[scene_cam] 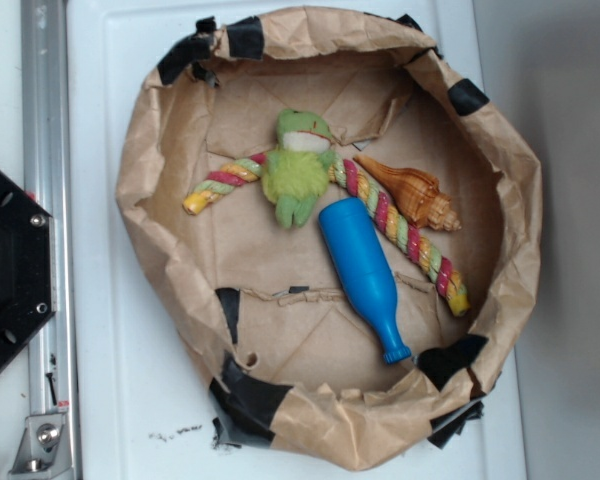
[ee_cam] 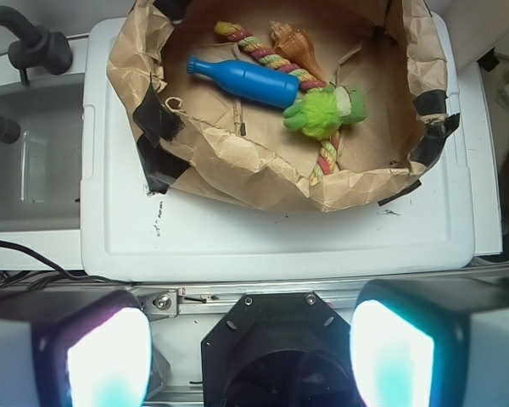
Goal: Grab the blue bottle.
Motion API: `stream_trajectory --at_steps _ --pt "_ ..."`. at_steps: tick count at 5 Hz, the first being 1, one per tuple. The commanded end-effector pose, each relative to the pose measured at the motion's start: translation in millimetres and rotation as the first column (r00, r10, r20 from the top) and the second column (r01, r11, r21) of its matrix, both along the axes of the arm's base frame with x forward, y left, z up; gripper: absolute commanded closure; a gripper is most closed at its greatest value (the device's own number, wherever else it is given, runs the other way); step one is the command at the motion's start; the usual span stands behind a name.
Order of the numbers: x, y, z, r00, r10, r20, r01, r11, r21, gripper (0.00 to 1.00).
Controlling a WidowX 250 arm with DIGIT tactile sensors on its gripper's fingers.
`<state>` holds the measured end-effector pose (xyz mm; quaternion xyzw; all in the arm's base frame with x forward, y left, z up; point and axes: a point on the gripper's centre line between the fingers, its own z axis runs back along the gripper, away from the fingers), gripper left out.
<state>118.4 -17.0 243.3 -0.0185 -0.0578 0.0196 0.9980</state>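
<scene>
The blue bottle [scene_cam: 360, 271] lies on its side inside a brown paper bowl [scene_cam: 150, 200], cap toward the near rim, body against a green plush [scene_cam: 297, 168] and a striped rope [scene_cam: 400, 225]. It also shows in the wrist view [ee_cam: 246, 80], cap to the left. My gripper [ee_cam: 250, 356] is open and empty, with its two glowing pads [ee_cam: 110, 360] wide apart at the bottom of the wrist view. It hangs over the black robot base [ee_cam: 276, 356], well back from the bowl. The gripper is out of the exterior view.
A brown seashell [scene_cam: 410, 192] lies beside the rope. The bowl's crumpled walls are patched with black tape [scene_cam: 250, 395] and stand on a white surface [scene_cam: 110, 380]. A metal rail [scene_cam: 45, 130] and the black base [scene_cam: 10, 270] are at the left. A grey sink [ee_cam: 34, 161] shows in the wrist view.
</scene>
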Motion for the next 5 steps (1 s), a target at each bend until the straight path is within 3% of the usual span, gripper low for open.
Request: stream_trajectory --at_steps 1,2,3,4,5 --pt "0 0 0 1.0 0.0 0.0 0.0 1.0 0.0 0.0" --pt "50 26 -32 0.948 -0.202 0.247 0.167 0.974 0.155 0.0" --pt "91 38 -53 0.894 -0.319 0.314 0.271 0.944 0.188 0.0" --pt "120 35 -71 0.872 -0.395 0.288 0.356 0.917 0.18 0.0" --pt "148 32 -98 0.866 -0.434 0.248 0.412 0.901 0.137 0.0"
